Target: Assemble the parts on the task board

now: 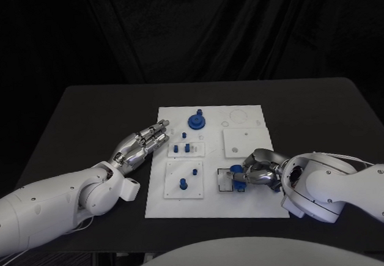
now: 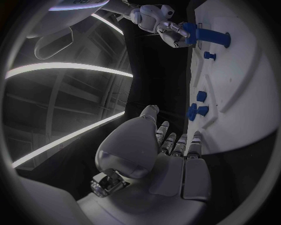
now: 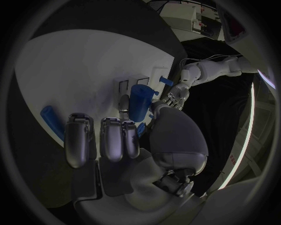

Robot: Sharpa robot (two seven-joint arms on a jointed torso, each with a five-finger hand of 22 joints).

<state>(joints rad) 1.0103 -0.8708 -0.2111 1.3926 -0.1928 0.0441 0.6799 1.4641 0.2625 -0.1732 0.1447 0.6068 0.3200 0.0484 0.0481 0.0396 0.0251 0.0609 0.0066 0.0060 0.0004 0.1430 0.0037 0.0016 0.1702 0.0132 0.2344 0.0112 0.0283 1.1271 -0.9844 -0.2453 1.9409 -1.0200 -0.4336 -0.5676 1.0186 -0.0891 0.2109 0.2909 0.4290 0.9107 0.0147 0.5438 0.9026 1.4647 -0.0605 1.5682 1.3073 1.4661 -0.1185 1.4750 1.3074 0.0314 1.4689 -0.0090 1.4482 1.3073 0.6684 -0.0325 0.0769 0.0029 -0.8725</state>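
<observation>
The task board (image 1: 213, 162), a white plate, lies in the middle of the black surface (image 1: 85, 116), and in the head view several blue parts already stand on it: a large round one with a knob (image 1: 196, 120) near the top centre, a few small pegs (image 1: 183, 148) just below it at centre left, and another peg (image 1: 183, 184) on the square sub-plate at lower left. The right hand (image 1: 258, 172) sits at the lower right of the board, fingers curled around a blue cylinder (image 3: 139, 102) over a small dark-framed fixture (image 1: 227, 181); whether the cylinder is seated there I cannot tell. The left hand (image 1: 142, 144) rests at the board's left edge with fingers straight and close together, holding nothing. The square plate (image 1: 246, 138) at centre right looks unfilled, so the assembly seems partway done, with at least this piece left.
</observation>
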